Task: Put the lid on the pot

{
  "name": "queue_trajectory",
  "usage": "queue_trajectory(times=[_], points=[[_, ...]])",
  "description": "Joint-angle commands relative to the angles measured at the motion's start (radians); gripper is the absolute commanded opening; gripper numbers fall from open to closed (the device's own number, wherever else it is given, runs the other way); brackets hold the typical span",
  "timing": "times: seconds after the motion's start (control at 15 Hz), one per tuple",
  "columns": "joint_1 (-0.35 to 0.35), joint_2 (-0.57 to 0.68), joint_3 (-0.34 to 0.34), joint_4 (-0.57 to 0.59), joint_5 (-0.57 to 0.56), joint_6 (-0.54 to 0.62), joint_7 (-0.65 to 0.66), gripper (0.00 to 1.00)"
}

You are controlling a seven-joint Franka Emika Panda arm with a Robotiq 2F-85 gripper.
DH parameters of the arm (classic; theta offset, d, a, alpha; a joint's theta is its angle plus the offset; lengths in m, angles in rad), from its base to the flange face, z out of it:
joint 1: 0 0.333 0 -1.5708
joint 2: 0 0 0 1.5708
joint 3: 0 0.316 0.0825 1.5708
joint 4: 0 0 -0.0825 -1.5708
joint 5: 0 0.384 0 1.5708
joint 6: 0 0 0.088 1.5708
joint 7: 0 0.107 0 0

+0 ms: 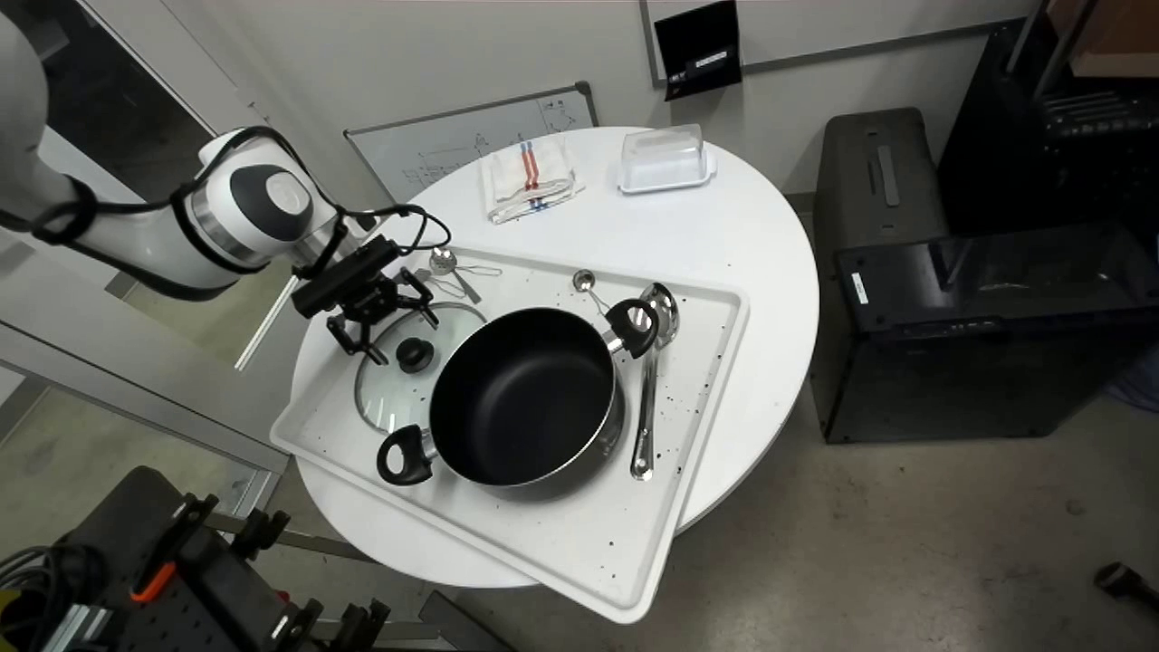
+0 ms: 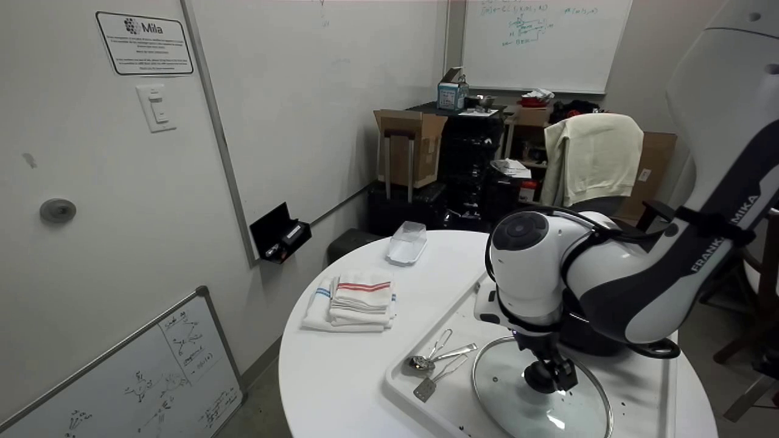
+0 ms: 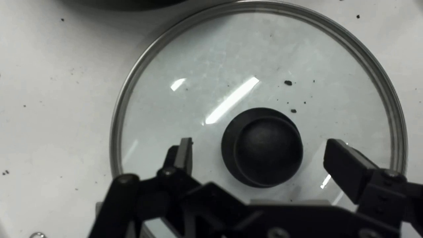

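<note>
The clear glass lid (image 1: 389, 398) lies on a white tray, beside the black pot (image 1: 525, 398). In an exterior view, the lid (image 2: 517, 410) is nearer the camera and the arm mostly hides the pot (image 2: 584, 337). My gripper (image 1: 407, 342) is over the lid, pointing down at its dark knob (image 1: 415, 355). In the wrist view, the gripper (image 3: 258, 143) is open, with one finger on each side of the knob (image 3: 267, 152) and a gap on both sides. The lid's metal rim (image 3: 115, 132) is visible. The pot's edge (image 3: 125, 4) shows at the top. The pot is uncovered.
The tray (image 1: 507, 552) sits on a round white table (image 1: 770, 272). A large metal spoon (image 1: 645, 407) lies beyond the pot. Small utensils (image 1: 453, 267) lie near the lid. Folded towels (image 1: 530, 177) and a clear-lidded box (image 1: 665, 158) stand at the table's far side.
</note>
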Motion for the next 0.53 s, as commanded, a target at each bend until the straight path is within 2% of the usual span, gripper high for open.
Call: queue_trajectory(times=[0.0,0.2,0.27,0.4,0.47], points=[[0.009,0.011,-0.011,0.016,-0.009,-0.01,-0.024,1.0],[0.009,0.011,-0.013,0.014,-0.011,-0.009,-0.03,0.97],[0.009,0.011,-0.012,0.014,-0.011,-0.009,-0.032,0.73],[0.009,0.012,-0.012,0.013,-0.011,-0.008,-0.034,0.68],[0.01,0.012,-0.012,0.012,-0.012,-0.008,-0.034,0.6]])
